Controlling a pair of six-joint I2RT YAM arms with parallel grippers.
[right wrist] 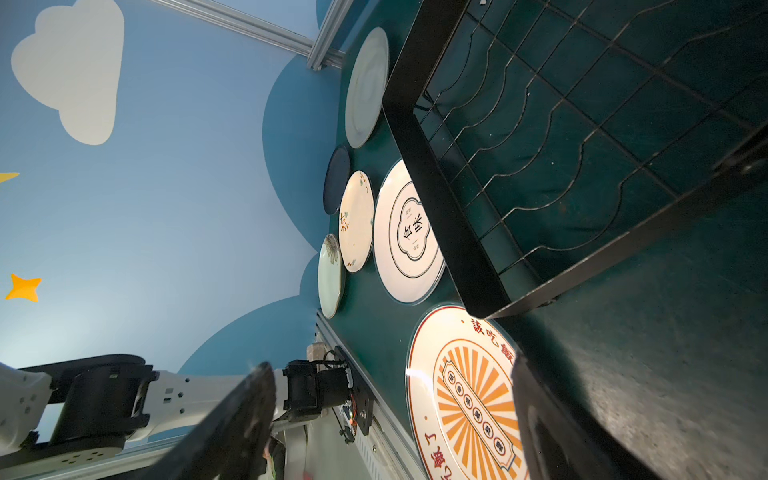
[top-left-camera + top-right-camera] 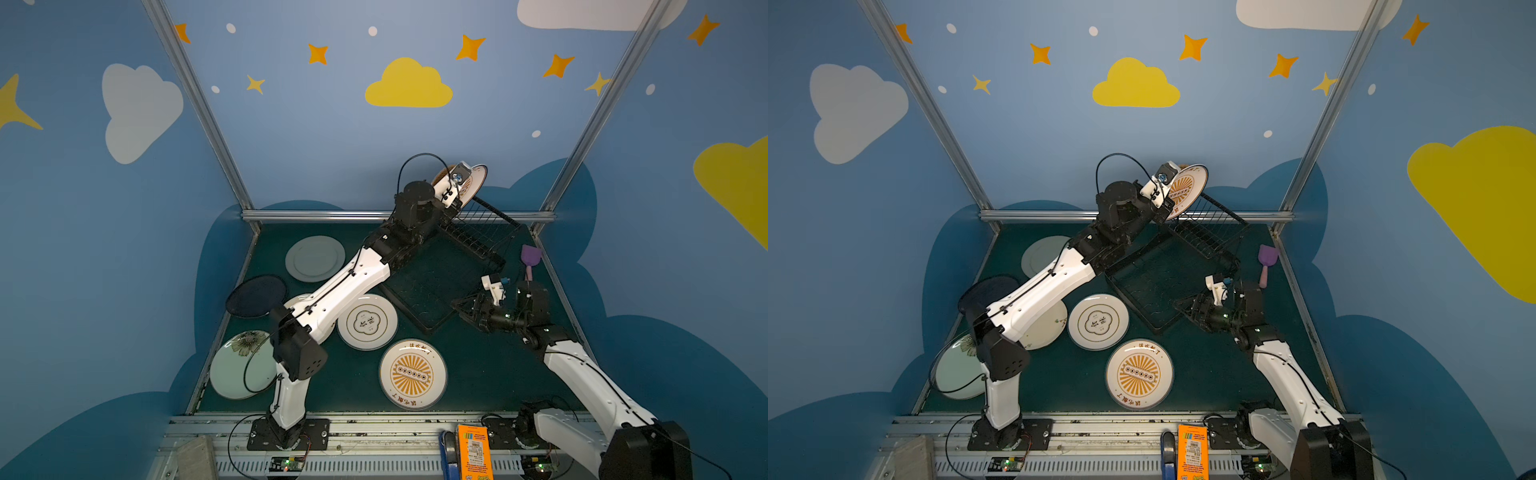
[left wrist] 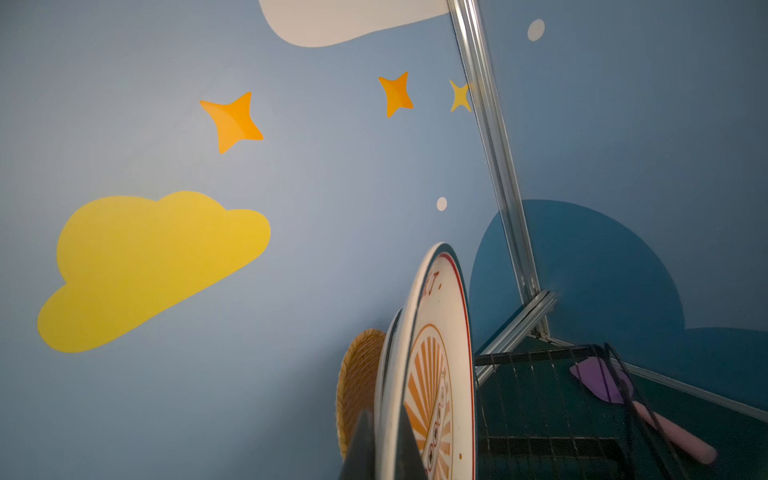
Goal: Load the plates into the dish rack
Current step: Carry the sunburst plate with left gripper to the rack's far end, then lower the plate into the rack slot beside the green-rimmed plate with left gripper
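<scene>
My left gripper [image 2: 458, 198] [image 3: 386, 440] is shut on the rim of a white plate with an orange sunburst [image 2: 474, 182] [image 3: 436, 374], held upright over the far end of the black wire dish rack [image 2: 484, 235] [image 2: 1208, 235]. An orange-patterned plate [image 3: 359, 386] stands just behind it. My right gripper [image 2: 462, 308] [image 1: 390, 415] hangs open and empty by the near corner of the rack's tray [image 1: 440, 216]. Flat on the table lie a second sunburst plate [image 2: 412, 374], a flower-outline plate [image 2: 367, 321], a grey-green plate [image 2: 315, 258], a navy plate [image 2: 256, 296] and a mint plate [image 2: 239, 370]. A cream plate [image 1: 356, 220] lies partly under my left arm.
A purple spatula with a pink handle [image 2: 530, 259] lies to the right of the rack by the side rail. An orange box [image 2: 473, 455] stands on the front rail between the arm bases. Blue walls and aluminium posts enclose the table.
</scene>
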